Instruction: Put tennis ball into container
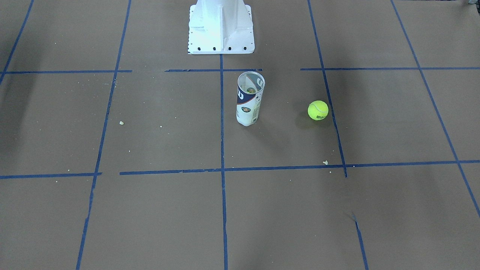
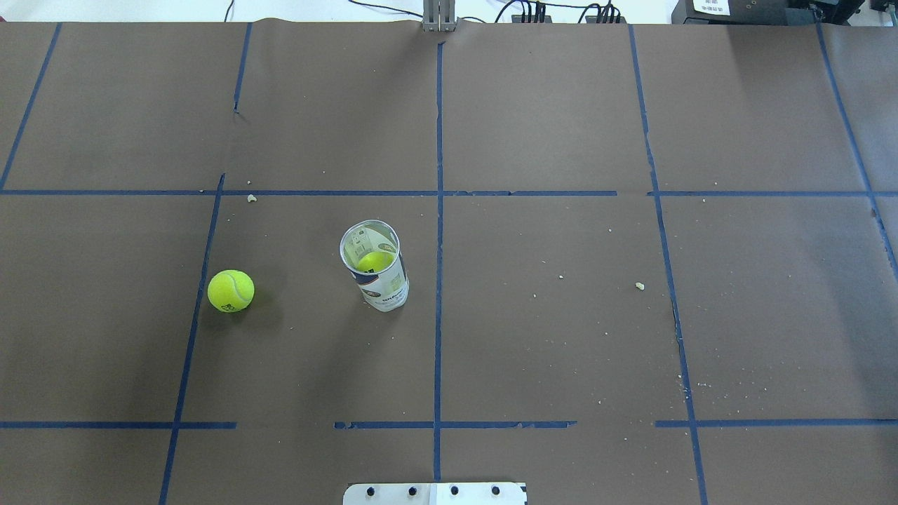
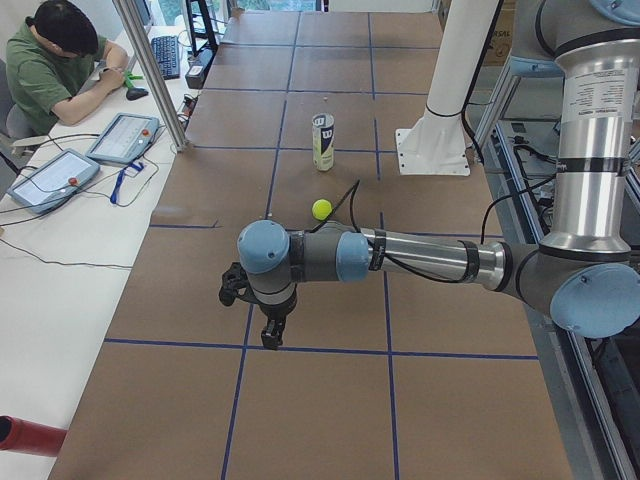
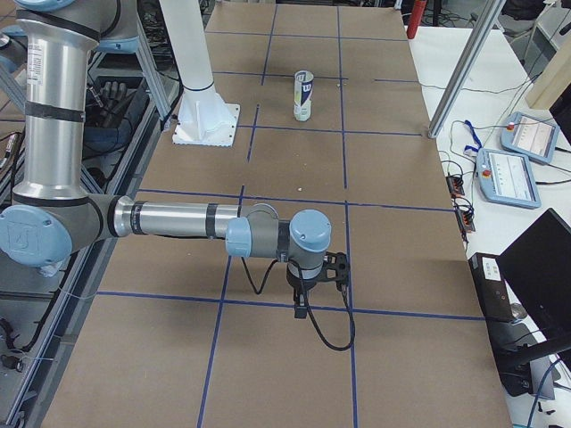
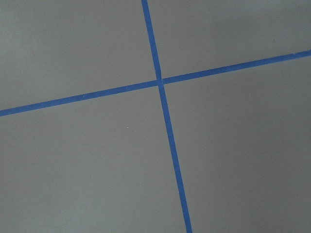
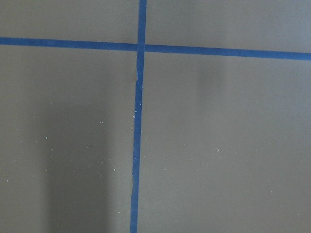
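The tennis ball [image 1: 318, 110] [image 2: 231, 290] [image 3: 321, 209] lies on the brown table, on my left side of the container and about a tube height away from it. The container [image 1: 250, 98] [image 2: 375, 266] [image 3: 323, 141] [image 4: 304, 95] stands upright with its top open, and another yellow-green ball [image 2: 375, 261] sits inside it. My left gripper [image 3: 272, 335] hangs over the table's left end, far from the ball. My right gripper [image 4: 302, 308] hangs over the right end. Both show only in the side views, and both are open. The wrist views hold only table and blue tape.
The white robot base [image 1: 220, 26] [image 2: 435, 493] stands just behind the container. Blue tape lines [image 5: 160, 82] grid the table. A seated operator [image 3: 50, 60] with tablets [image 3: 122, 136] is at a side table past a metal post [image 3: 150, 70]. Small crumbs [image 2: 639, 285] dot the table.
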`<control>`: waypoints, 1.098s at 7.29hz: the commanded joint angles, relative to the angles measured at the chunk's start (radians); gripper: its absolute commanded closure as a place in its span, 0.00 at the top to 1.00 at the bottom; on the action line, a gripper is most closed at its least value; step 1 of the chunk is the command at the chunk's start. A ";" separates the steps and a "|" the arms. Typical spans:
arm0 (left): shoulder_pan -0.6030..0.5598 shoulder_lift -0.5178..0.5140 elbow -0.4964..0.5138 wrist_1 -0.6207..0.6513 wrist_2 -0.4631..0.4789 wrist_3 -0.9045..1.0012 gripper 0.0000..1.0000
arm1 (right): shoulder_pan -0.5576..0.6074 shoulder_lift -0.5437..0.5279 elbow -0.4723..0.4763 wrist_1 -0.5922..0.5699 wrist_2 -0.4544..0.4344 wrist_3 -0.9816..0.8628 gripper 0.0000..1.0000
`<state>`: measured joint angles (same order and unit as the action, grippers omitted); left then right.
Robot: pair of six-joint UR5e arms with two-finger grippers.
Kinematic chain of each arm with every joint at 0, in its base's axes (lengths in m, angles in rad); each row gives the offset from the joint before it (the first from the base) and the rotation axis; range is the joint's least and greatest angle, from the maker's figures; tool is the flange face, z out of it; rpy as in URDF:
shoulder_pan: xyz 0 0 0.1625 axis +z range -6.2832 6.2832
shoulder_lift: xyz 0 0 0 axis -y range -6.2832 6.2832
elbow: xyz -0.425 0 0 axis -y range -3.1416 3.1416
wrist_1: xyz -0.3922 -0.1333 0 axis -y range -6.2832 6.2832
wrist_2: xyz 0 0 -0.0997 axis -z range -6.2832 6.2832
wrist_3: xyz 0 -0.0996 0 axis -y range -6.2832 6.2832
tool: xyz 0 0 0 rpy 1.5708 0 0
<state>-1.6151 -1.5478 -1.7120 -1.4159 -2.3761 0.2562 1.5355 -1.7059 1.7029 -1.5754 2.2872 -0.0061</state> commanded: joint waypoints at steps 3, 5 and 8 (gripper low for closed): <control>0.029 -0.003 -0.005 0.000 0.035 -0.002 1.00 | 0.000 0.000 0.001 0.000 0.000 0.000 1.00; 0.031 -0.043 -0.044 -0.012 0.029 -0.009 1.00 | 0.000 -0.001 0.000 -0.002 0.000 0.000 1.00; 0.029 -0.138 0.008 -0.032 0.026 -0.008 1.00 | 0.000 -0.001 0.000 0.000 0.000 0.000 1.00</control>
<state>-1.5848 -1.6641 -1.7214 -1.4408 -2.3457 0.2488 1.5355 -1.7066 1.7027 -1.5756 2.2872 -0.0062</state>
